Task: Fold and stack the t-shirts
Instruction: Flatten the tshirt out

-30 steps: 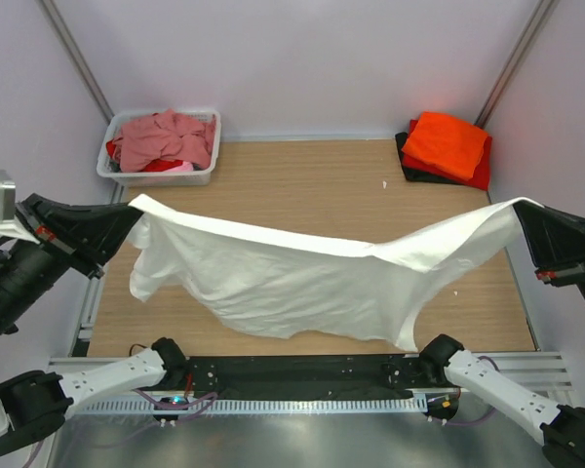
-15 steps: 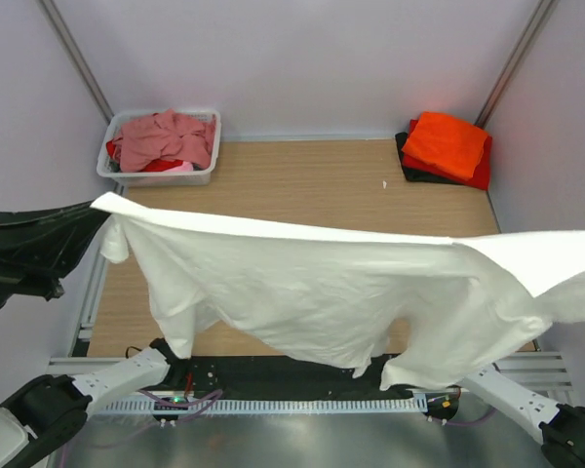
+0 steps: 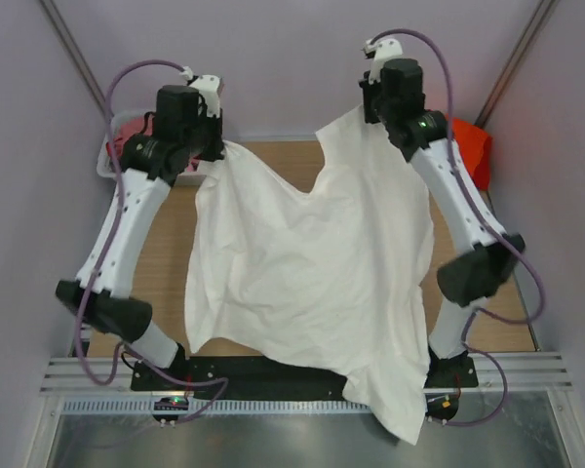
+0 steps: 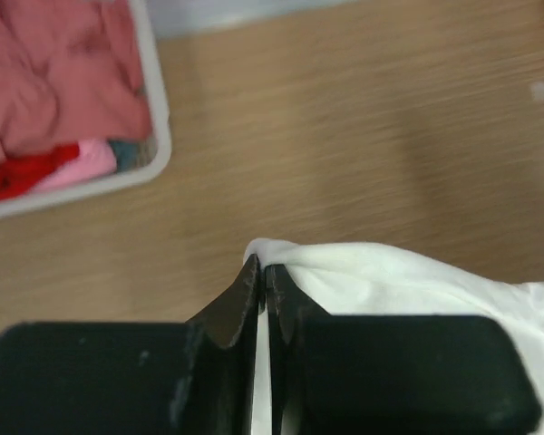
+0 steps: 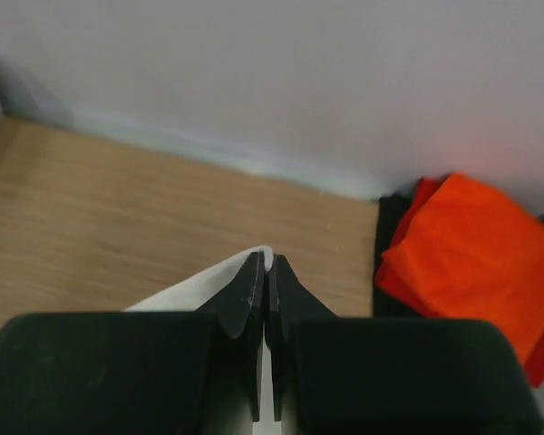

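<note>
Pale lilac walls closed in the wooden table [image 3: 273, 166], and over it we held the white t-shirt [image 3: 312, 283] spread between both arms, its top edge toward the upper part of the top view. Our left gripper [image 4: 261, 272] was pinched tight on one corner of it at upper left. Our right gripper [image 5: 264, 267] was clamped on the other corner at upper centre-right. Each had only a thin fold of cloth between its jaws.

The top edge sagged in a deep V between the two grips. The lower hem [image 3: 400, 414] trailed past the near edge of the table at lower right, over the black rail [image 3: 273, 375] and close to the right arm's base.

We judged three risks:
- A pinch that shallow could let a corner slip out under any tug.
- The trailing hem could catch on the rail or base (we could not see what lay under it) and drag the shirt askew.
- The sag could set down as a crease.

The folded orange shirt [image 5: 462, 263] sat near our right gripper, so a wide swing might knock that stack. The tub [image 4: 154, 118] of pink shirts [image 4: 54, 82] lay just beyond our left.
</note>
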`<state>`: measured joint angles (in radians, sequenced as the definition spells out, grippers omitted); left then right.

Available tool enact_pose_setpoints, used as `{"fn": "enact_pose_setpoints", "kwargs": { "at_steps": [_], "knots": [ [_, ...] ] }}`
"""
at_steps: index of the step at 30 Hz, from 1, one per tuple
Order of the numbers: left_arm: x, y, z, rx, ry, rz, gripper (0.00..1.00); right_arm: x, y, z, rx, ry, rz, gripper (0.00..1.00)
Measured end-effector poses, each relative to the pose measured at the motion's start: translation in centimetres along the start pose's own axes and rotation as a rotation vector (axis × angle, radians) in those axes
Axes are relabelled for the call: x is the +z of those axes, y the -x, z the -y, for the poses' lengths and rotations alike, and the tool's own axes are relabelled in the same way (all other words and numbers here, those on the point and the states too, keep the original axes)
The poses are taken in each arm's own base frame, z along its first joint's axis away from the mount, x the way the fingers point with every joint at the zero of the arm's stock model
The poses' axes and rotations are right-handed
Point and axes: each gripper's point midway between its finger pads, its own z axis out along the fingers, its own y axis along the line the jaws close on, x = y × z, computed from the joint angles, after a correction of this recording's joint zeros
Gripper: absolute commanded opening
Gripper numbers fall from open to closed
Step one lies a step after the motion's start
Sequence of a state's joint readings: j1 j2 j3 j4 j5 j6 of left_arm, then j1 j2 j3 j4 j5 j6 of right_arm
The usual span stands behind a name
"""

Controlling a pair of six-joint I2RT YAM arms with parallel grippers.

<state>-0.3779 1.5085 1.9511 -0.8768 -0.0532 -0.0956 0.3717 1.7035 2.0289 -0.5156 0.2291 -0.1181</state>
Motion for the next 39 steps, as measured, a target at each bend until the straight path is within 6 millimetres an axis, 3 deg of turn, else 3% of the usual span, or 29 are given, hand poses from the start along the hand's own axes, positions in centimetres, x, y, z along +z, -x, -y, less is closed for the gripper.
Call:
{"fn": "enact_pose_setpoints", "kwargs": {
  "at_steps": [1, 3, 5, 6, 8, 9, 11, 12, 14, 18, 20, 21, 23, 24, 26, 28, 30, 31, 34, 36, 39],
  "knots": [
    [3.8, -2.8, -2.0, -0.036, 0.046, -0.101, 0.12, 3.7, -3.6, -0.3, 0.005, 0.022, -0.090, 0.41],
    [10.7, -8.9, -6.0, -0.120, 0.135, -0.316, 0.44, 11.7, -13.5, -1.1, 0.025, 0.070, -0.324, 0.87],
    [15.8, -13.7, -9.0, -0.185, 0.190, -0.463, 0.73, 17.1, -19.3, -1.3, 0.054, 0.076, -0.420, 0.99],
    [17.8, -16.4, -10.2, -0.213, 0.212, -0.534, 0.81, 18.8, -22.5, -1.3, 0.069, 0.071, -0.463, 1.00],
    [19.4, -20.7, -11.7, -0.267, 0.257, -0.647, 0.99, 18.6, -28.4, -1.3, 0.091, 0.065, -0.603, 1.00],
    [19.1, -22.0, -12.0, -0.277, 0.271, -0.689, 1.00, 17.8, -31.1, -1.5, 0.101, 0.062, -0.677, 1.00],
    [17.8, -22.7, -11.8, -0.291, 0.289, -0.721, 1.00, 15.8, -33.3, -1.7, 0.119, 0.064, -0.750, 1.00],
    [17.0, -22.1, -11.4, -0.290, 0.290, -0.709, 1.00, 14.7, -33.5, -1.8, 0.126, 0.068, -0.770, 0.99],
    [14.5, -19.5, -10.5, -0.290, 0.286, -0.644, 1.00, 12.8, -31.6, -2.2, 0.153, 0.086, -0.757, 1.00],
    [7.6, -13.0, -8.8, -0.302, 0.260, -0.418, 1.00, 9.1, -21.8, -1.8, 0.219, 0.101, -0.554, 1.00],
    [4.9, -12.1, -8.3, -0.320, 0.256, -0.340, 1.00, 5.9, -16.7, -1.1, 0.258, 0.096, -0.423, 1.00],
    [3.8, -12.7, -8.1, -0.338, 0.257, -0.327, 1.00, 4.2, -15.1, -0.8, 0.278, 0.087, -0.373, 1.00],
    [3.2, -14.8, -7.8, -0.375, 0.258, -0.347, 0.98, 1.4, -14.0, -0.4, 0.315, 0.076, -0.330, 1.00],
    [3.3, -16.1, -7.5, -0.396, 0.256, -0.362, 0.98, 0.3, -14.3, -0.3, 0.336, 0.069, -0.324, 1.00],
    [4.4, -19.9, -6.9, -0.438, 0.249, -0.441, 0.96, -0.8, -16.9, -0.5, 0.366, 0.054, -0.365, 1.00],
    [5.4, -24.1, -6.3, -0.483, 0.250, -0.539, 0.95, -0.8, -20.7, -0.9, 0.379, 0.032, -0.448, 1.00],
    [5.8, -28.0, -5.4, -0.526, 0.255, -0.634, 0.95, -0.5, -26.5, -1.4, 0.375, -0.007, -0.601, 1.00],
    [5.8, -29.1, -5.2, -0.541, 0.260, -0.659, 0.95, -0.3, -28.5, -1.5, 0.369, -0.021, -0.657, 1.00],
    [6.0, -30.9, -4.6, -0.575, 0.273, -0.686, 0.93, 0.2, -34.4, -1.7, 0.335, -0.070, -0.831, 1.00],
    [6.4, -31.2, -4.5, -0.591, 0.285, -0.678, 0.93, 0.7, -36.4, -1.6, 0.315, -0.094, -0.902, 1.00],
    [7.7, -32.0, -4.9, -0.612, 0.321, -0.674, 0.93, 2.8, -37.7, -1.6, 0.296, -0.121, -0.940, 1.00]
  ]
}}
